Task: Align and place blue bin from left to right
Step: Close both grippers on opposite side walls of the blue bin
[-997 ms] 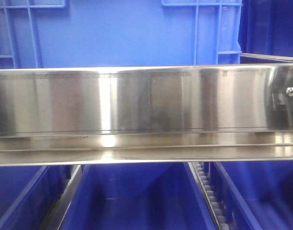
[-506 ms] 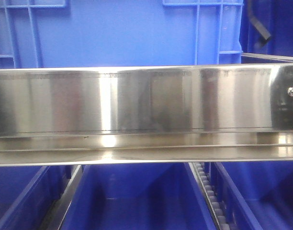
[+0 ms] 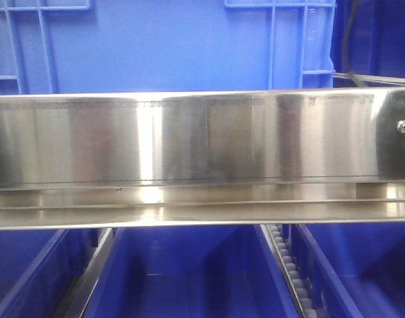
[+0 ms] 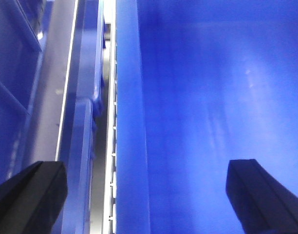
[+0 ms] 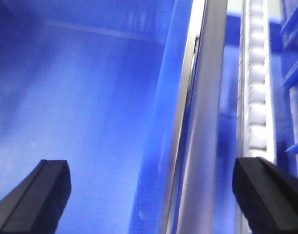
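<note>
Blue bin [image 4: 212,97] fills both wrist views, its open cavity at 3 o'clock of the left gripper [image 4: 146,183] and at 9 o'clock of the right gripper [image 5: 151,183]. Both claws are spread wide, each straddling a side wall and pinching nothing. The bin's long axis runs 6 to 12 o'clock, beside the roller track [image 5: 258,97] (parallel, as far as shows). Best to clamp both walls together, evenly, keeping the bin square to the steel rail [image 5: 207,122].

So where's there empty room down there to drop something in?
Inside the middle lower bin: its floor looks bare, bordered by a metal guide left and the roller track right. The slots beside it are tight, and the steel rail blocks the front.
</note>
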Robot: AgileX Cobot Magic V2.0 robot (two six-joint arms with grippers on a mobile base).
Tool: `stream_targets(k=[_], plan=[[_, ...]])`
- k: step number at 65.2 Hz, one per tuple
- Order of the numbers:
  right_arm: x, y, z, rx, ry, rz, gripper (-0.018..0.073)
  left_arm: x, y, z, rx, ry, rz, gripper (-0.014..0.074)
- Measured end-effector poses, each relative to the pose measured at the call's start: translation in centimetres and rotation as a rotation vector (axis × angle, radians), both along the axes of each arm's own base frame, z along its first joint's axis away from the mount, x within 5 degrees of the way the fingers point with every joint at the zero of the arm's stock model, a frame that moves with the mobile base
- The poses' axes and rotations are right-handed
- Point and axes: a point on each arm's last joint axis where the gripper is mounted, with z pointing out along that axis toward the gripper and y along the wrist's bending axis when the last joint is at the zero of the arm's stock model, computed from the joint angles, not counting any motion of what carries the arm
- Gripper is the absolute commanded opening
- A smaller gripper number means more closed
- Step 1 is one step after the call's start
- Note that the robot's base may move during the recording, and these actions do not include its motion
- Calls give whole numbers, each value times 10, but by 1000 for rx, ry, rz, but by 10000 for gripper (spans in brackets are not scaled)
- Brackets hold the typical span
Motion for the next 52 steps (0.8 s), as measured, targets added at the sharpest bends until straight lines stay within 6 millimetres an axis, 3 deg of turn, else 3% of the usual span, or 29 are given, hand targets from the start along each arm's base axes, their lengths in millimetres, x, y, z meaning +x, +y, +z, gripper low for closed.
stream_targets(k=[30, 52], plan=[[5, 2, -8, 5, 21, 2, 558, 6, -2, -9, 7, 23, 0, 556], [19, 6, -31, 8, 78, -21, 558, 11, -4, -15, 4, 30, -4, 556]])
